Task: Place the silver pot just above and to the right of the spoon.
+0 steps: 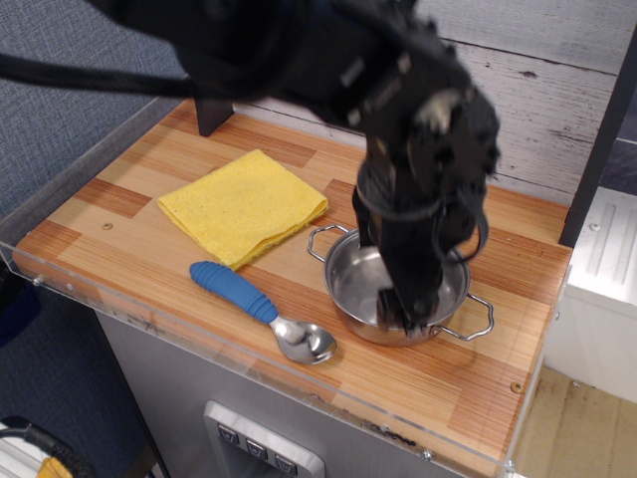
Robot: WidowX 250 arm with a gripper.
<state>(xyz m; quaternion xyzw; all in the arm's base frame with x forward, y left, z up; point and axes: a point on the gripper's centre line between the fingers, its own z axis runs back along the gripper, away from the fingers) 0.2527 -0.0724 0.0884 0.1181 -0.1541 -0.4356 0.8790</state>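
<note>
The silver pot (398, 289) sits on the wooden table (119, 199) just right of the spoon (261, 310), likely light, rigid and slippery, best pinched at its thin rim, while the gripper (403, 309), blurred above it, hides its jaw state.

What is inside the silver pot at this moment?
The visible part of the pot's inside is bare shiny metal. The gripper hangs over its right half and hides that part, so I cannot tell whether anything lies there.
</note>
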